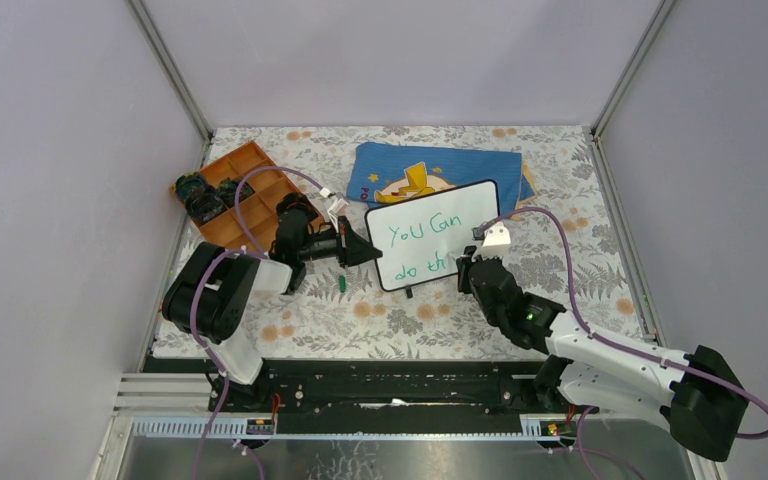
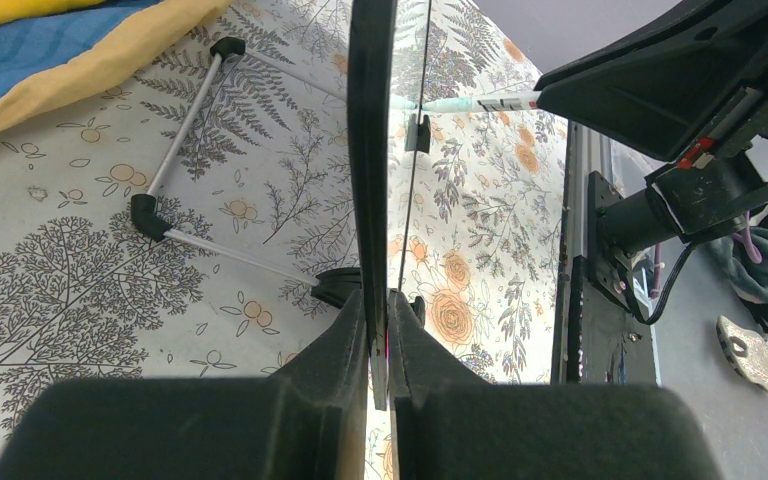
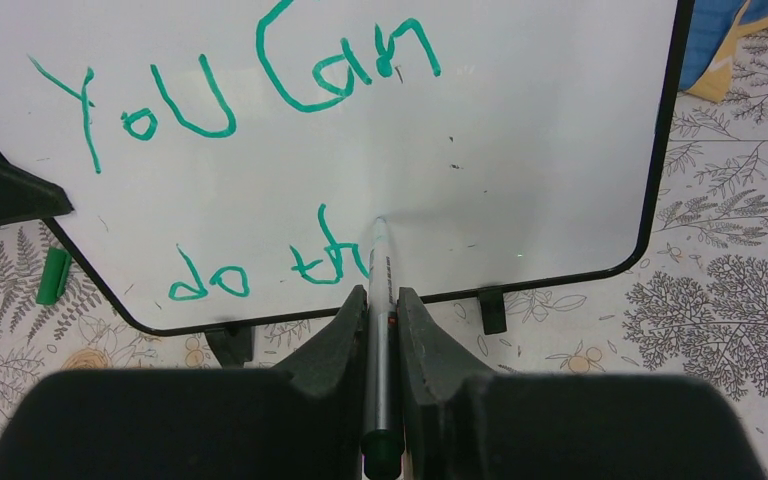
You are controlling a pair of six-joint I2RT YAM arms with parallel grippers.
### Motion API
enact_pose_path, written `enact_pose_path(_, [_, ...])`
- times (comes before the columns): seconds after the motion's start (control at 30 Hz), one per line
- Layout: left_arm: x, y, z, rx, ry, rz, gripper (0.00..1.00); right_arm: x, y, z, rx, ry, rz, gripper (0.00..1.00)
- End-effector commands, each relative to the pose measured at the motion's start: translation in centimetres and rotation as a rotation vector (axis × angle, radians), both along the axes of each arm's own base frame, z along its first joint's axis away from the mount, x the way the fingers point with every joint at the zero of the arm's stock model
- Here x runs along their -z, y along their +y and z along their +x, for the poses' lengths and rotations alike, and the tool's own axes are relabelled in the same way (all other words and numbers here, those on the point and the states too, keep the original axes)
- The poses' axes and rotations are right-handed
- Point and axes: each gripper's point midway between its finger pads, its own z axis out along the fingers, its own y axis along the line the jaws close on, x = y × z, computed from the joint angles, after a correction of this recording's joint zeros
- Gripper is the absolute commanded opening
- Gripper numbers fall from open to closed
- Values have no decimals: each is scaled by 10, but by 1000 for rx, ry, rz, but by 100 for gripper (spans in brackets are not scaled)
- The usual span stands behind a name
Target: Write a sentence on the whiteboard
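Observation:
The whiteboard [image 1: 463, 213] stands upright on its little black feet, tilted across the middle of the table. Green writing on it, the sentence [image 3: 228, 100], reads "You Can" above "do th". My left gripper [image 1: 368, 250] is shut on the board's left edge. The left wrist view shows the board [image 2: 370, 150] edge-on, pinched between the left gripper's [image 2: 388, 312] fingers. My right gripper [image 3: 380, 300] is shut on a grey marker [image 3: 377, 300]. The marker's tip touches the board just right of "th". From above, the right gripper [image 1: 474, 262] sits at the board's lower right.
A green marker cap [image 1: 344, 284] lies on the floral cloth below the left gripper. An orange compartment tray [image 1: 250, 190] with dark items stands at the back left. A blue cloth with a yellow figure [image 1: 430, 170] lies behind the board. The board's wire stand [image 2: 175, 140] rests behind it.

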Motion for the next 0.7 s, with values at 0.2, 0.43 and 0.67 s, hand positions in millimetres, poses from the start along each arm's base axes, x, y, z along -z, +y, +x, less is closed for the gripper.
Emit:
enact_pose_path(0.2, [32, -2, -19, 35, 97, 67, 0, -15, 5, 12, 15, -25, 50, 0])
enact_pose_path(0.43, [32, -2, -18, 32, 96, 69, 0, -19, -1, 7, 20, -26, 62, 0])
enact_pose_path(0.67, [31, -2, -18, 31, 96, 70, 0, -18, -11, -3, 22, -18, 65, 0])
